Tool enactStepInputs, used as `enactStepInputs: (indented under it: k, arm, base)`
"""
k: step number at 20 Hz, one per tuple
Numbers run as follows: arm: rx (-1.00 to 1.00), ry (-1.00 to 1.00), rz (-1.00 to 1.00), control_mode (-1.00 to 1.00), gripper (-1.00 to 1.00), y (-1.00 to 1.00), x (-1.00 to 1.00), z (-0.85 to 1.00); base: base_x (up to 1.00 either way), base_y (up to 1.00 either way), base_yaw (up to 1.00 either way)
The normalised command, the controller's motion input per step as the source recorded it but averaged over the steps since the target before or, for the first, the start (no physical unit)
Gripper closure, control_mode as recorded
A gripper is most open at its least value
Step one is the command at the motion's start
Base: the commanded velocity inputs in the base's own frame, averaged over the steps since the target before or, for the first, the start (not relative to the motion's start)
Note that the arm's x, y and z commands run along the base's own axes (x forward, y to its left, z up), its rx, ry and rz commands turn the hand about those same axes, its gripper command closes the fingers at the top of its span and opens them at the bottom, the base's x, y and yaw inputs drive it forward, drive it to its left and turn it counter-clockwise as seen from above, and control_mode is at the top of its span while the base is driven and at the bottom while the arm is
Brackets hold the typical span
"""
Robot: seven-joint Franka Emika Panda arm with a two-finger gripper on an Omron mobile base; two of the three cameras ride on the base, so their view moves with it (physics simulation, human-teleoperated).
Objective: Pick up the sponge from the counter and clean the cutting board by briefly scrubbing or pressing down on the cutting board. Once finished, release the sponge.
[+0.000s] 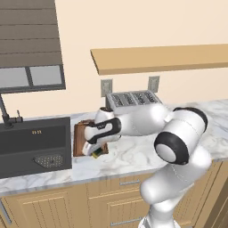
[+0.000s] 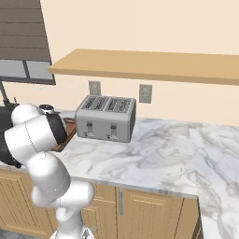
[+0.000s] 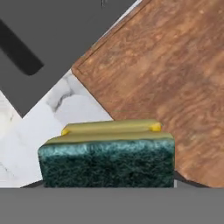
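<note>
White-grey veined marble makes up the desk [image 1: 133, 156] in the left base view, carried on light wooden cabinets. One reddish-brown cutting board [image 1: 80, 138] lies near the desk's back edge, just beside the dark sink [image 1: 35, 144] on its left. The end effector [image 1: 95, 152] hangs over the board's front right corner, and a bit of yellow and green, the sponge [image 1: 96, 153], shows at its tip. One silver toaster [image 1: 132, 99] stands behind the arm against the wall, under one tan shelf [image 1: 164, 58] and two wall outlets.

In the right base view the arm hides most of the board; only a strip of the cutting board [image 2: 69, 128] shows left of the toaster [image 2: 106, 117], which has four slots. The marble desk [image 2: 154, 149] runs off to the right.

In the hand view one sponge [image 3: 107, 159] sits between the fingers, green scrub face toward the camera, yellow body behind it. The end effector is clamped on it; the fingertips themselves are hidden behind the block. Beyond it lie the cutting board [image 3: 170, 83], a wedge of marble desk [image 3: 65, 105] and the dark sink [image 3: 39, 39]. I cannot tell whether the sponge touches the board.
</note>
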Motion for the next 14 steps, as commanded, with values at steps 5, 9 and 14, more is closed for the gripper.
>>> enactStepInputs:
  k: [5, 9, 14]
  arm:
    - [0.08, 0.13, -0.04, -1.0, 1.0, -0.96, 0.0, 0.54]
    - [0.06, 0.25, -0.09, -1.0, 1.0, -0.99, 0.02, 0.14]
    - [0.0, 0.35, -0.1, -1.0, 1.0, -0.91, 0.25, 0.0]
  base:
    - [0.0, 0.0, 0.0]
    - [0.0, 0.0, 0.0]
    - [0.0, 0.0, 0.0]
